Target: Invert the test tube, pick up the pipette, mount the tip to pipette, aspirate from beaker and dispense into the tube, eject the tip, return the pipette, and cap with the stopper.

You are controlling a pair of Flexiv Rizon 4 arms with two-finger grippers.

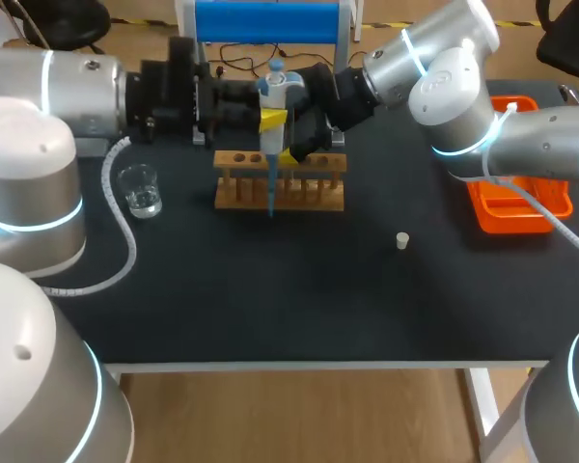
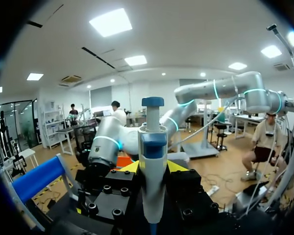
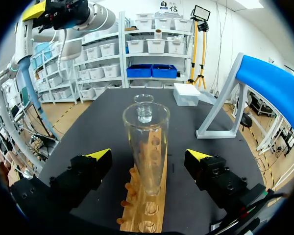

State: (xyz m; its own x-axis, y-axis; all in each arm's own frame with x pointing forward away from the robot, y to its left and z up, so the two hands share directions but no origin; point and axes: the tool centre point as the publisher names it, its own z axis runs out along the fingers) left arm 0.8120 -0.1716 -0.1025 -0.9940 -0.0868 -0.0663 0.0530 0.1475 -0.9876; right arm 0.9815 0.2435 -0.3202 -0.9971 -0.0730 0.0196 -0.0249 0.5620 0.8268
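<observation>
Left gripper (image 1: 273, 118) clamps the pipette (image 1: 273, 82) upright by the wooden rack (image 1: 309, 198); right gripper (image 3: 148, 155) stands wide open either side of the test tube (image 3: 146, 132), not touching it.

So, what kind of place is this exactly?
Most likely a laboratory bench set up for robot work: a pipette, a wooden test tube rack and a glass beaker on a dark table, with robot arms over it.
</observation>
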